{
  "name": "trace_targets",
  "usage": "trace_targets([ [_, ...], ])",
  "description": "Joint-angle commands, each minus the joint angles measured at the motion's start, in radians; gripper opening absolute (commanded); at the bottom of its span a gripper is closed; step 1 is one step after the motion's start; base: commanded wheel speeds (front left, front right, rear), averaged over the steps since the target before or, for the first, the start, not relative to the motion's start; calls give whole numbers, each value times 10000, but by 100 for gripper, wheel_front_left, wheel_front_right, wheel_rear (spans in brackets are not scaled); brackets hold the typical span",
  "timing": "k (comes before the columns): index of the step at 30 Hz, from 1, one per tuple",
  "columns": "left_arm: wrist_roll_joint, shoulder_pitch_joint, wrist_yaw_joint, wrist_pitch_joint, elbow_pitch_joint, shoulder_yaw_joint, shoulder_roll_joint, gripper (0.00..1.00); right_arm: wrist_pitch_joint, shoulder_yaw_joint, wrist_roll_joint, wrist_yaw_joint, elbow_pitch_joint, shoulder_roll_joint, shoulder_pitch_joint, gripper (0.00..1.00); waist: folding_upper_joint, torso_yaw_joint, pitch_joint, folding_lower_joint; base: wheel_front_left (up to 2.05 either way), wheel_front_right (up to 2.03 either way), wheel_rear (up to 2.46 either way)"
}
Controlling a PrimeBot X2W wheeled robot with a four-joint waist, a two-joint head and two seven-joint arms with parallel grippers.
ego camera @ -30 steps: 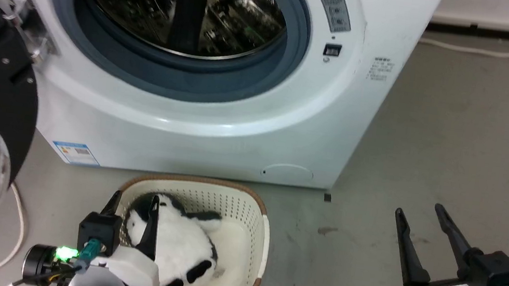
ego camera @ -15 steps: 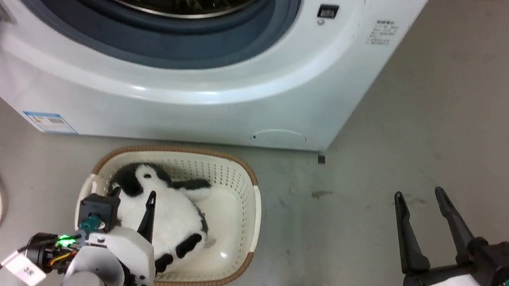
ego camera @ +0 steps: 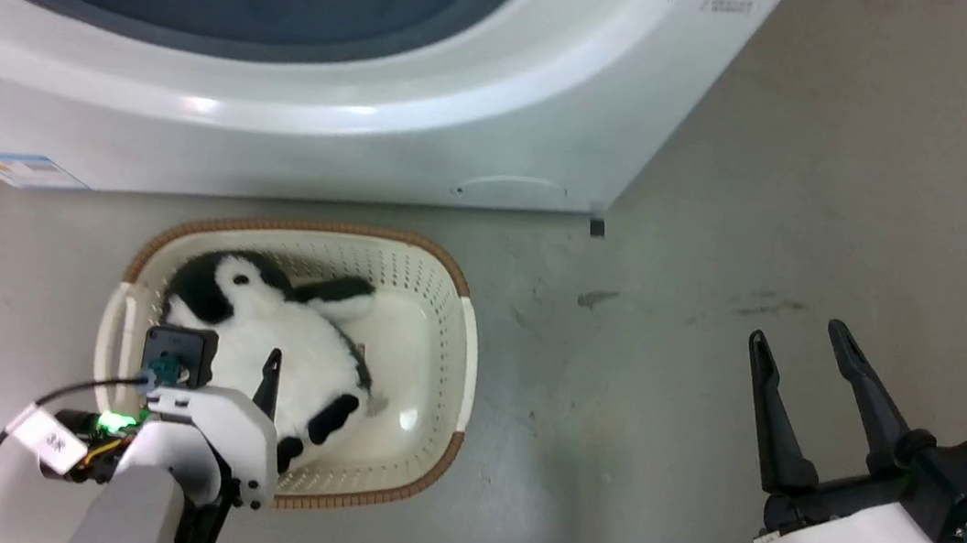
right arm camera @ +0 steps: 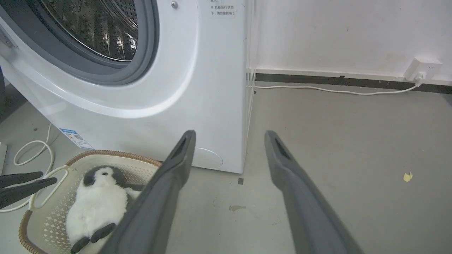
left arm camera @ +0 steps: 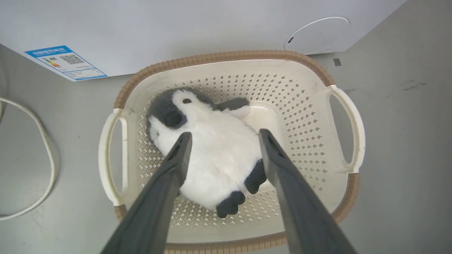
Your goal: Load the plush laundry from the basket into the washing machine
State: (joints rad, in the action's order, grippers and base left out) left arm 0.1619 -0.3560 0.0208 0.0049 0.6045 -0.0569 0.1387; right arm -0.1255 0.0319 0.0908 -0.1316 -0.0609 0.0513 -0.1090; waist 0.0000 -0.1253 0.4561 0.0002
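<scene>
At lower left of the head view, inside the basket just below the washing machine: the plush laundry, belly up, head toward upper left, feet toward lower right. Poised over it, left gripper, spread wide, holding nothing, fingers flanking the white belly; contact unclear. At lower right, right gripper, likewise wide apart, empty, above the grey floor.

Left jaws have come down toward the plush laundry.
</scene>
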Motion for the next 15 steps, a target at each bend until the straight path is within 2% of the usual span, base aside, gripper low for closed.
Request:
trace_targets([
  [1, 68, -392, 4, 96, 329, -78, 94, 100, -94, 27, 81, 5, -82, -2, -226, 100, 0, -108, 291, -2, 0, 0, 0],
  [9, 246, -1438, -429, 939, 1421, -242, 558, 100, -282, 190, 297, 5, -174, -5, -482, 100, 0, -358, 1221, -2, 0, 0, 0],
  [15, 431, -2064, -370, 1772, 2091, -376, 815, 100, -408, 233, 519, 6, -255, -6, -647, 100, 0, -551, 1874, -2, 0, 0, 0],
])
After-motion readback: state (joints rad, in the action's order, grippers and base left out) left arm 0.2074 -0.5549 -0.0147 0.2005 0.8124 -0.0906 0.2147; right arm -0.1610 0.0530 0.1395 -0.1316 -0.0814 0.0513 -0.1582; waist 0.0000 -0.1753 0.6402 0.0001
